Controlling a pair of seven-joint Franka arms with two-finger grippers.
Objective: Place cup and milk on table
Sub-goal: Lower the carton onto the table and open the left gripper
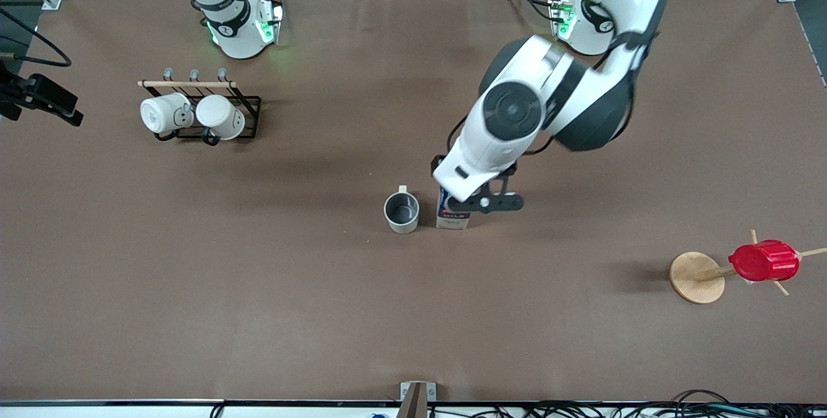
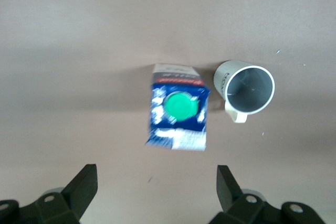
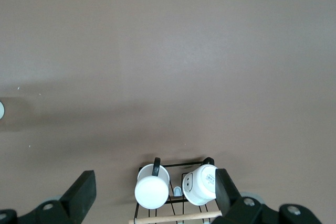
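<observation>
The cup (image 1: 401, 212), cream-white with a dark grey inside, stands upright on the brown table (image 1: 194, 289) near its middle. The milk (image 1: 452, 216) stands upright right beside it, toward the left arm's end, apart from it. My left gripper (image 1: 479, 196) hangs over the milk, partly hiding it. In the left wrist view the left gripper (image 2: 156, 188) is open and empty, above the milk (image 2: 178, 113) with its green cap (image 2: 181, 105) and the cup (image 2: 247, 88). My right gripper (image 3: 155, 195) is open and empty, high over the table by the mug rack; it shows at the left edge of the front view.
A black wire rack (image 1: 249, 103) with two white mugs (image 1: 165, 113) (image 1: 221, 117) stands near the right arm's base; the rack also shows in the right wrist view (image 3: 173, 203). A red ribbed cup (image 1: 764, 260) hangs on a wooden stand (image 1: 696, 277) toward the left arm's end.
</observation>
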